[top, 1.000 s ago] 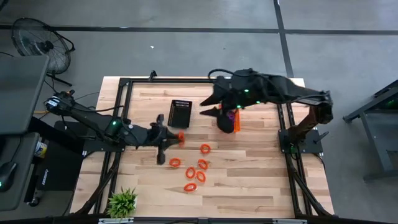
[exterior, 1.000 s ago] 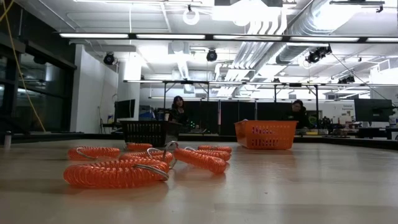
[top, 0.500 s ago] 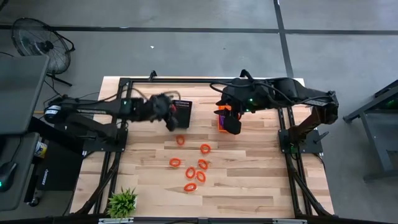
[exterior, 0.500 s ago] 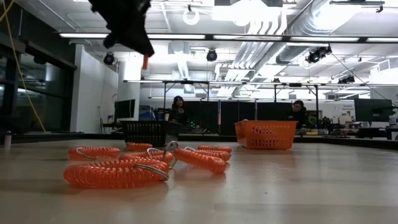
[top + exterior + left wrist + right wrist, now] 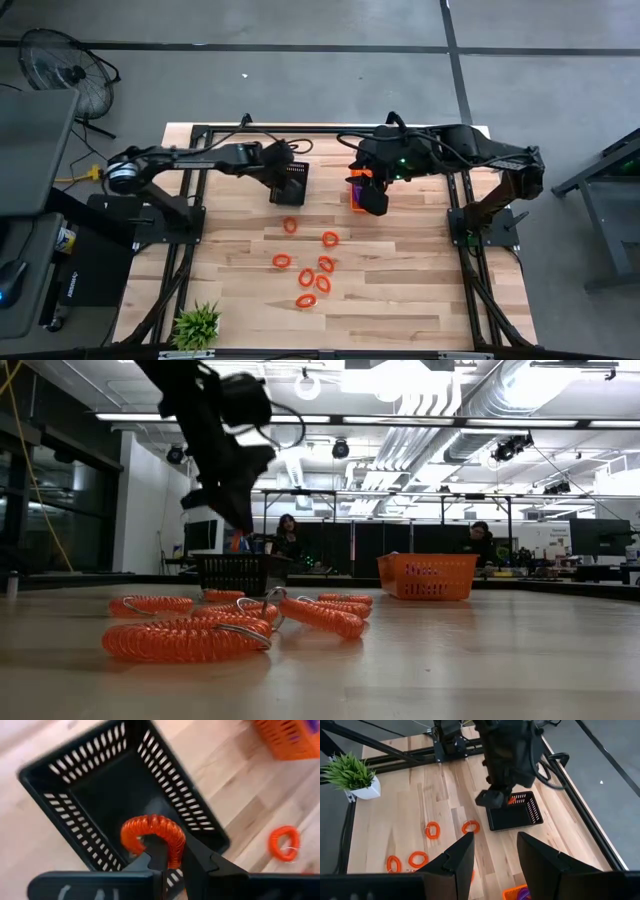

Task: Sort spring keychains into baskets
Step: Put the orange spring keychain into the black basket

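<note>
Orange-red spring keychain (image 5: 153, 839) pinched between left jaws, above black basket (image 5: 75, 795)

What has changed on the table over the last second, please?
The left gripper, shut on an orange-red keychain, has swung from the table's middle up over the black basket. The right gripper, open, has drawn back slightly above the orange basket. Seven loose keychains and both baskets have stayed put.
</note>
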